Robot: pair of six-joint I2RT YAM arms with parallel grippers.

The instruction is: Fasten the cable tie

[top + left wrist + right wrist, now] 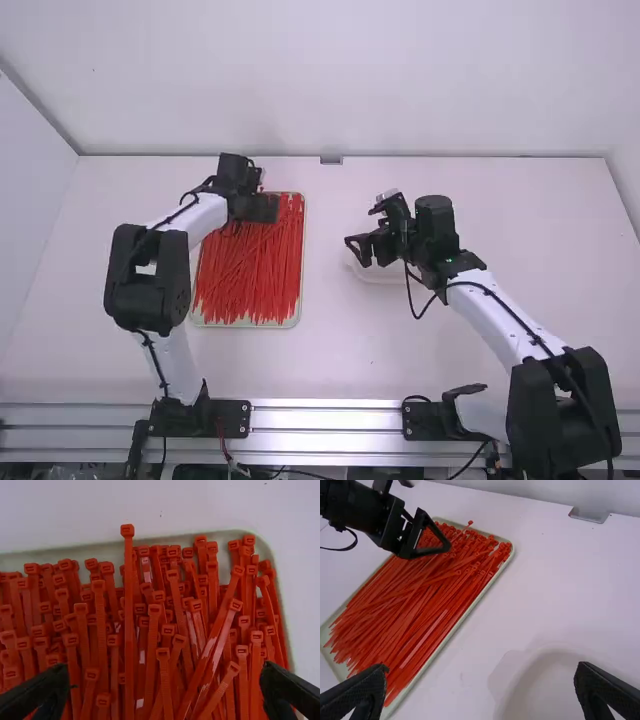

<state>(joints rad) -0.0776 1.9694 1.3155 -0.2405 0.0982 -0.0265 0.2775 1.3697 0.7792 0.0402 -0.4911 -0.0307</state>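
I have bare white table (325, 240) to pass over between the pale rounded tray (60, 554) and my right black gripper (358, 250), and more beyond that arm. The heap of orange plastic cable ties (250, 270) covers the tray, and my left black gripper (265, 207), fingers spread wide, hangs over its far end, barring approach there.

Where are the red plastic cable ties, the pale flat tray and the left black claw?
Red plastic cable ties (250, 268), high view, middle of the pile.
Pale flat tray (90, 551), left wrist view, bare rim.
Left black gripper (163, 671), left wrist view, midway between its open fingertips.
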